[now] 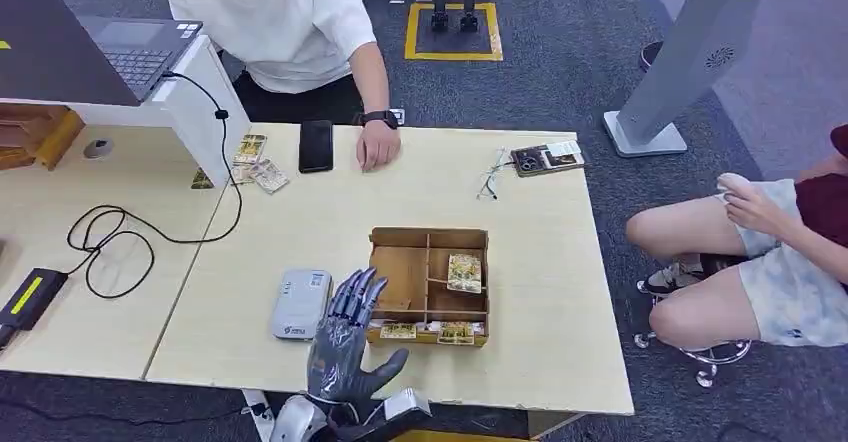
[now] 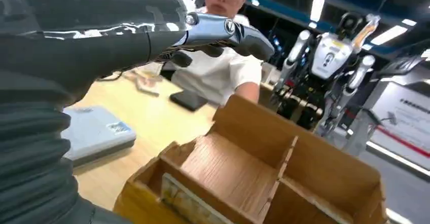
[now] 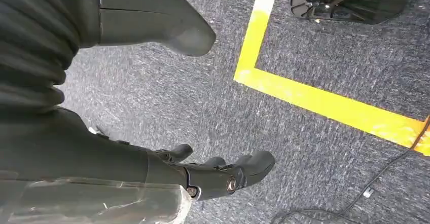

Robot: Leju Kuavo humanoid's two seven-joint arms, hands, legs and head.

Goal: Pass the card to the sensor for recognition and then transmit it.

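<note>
A wooden divided box [image 1: 429,284] stands on the table's near middle, holding cards: one lying across the divider in its right compartment [image 1: 464,272] and more along its front slot [image 1: 440,332]. The grey card sensor [image 1: 301,303] lies flat just left of the box. My left hand [image 1: 348,344] hovers between sensor and box, fingers spread and empty, fingertips by the middle of the box's left wall. The left wrist view shows the same box [image 2: 253,173] and the sensor [image 2: 96,133] beneath the hand [image 2: 152,36]. My right hand [image 3: 152,173] hangs above carpet, fingers loosely apart, holding nothing.
A person in a white shirt sits across the table, one hand [image 1: 378,145] resting by a black phone [image 1: 316,145]. Loose cards [image 1: 255,167], a laptop [image 1: 120,52], cables [image 1: 110,237] and glasses [image 1: 492,177] lie around. Another person sits at the right [image 1: 760,252].
</note>
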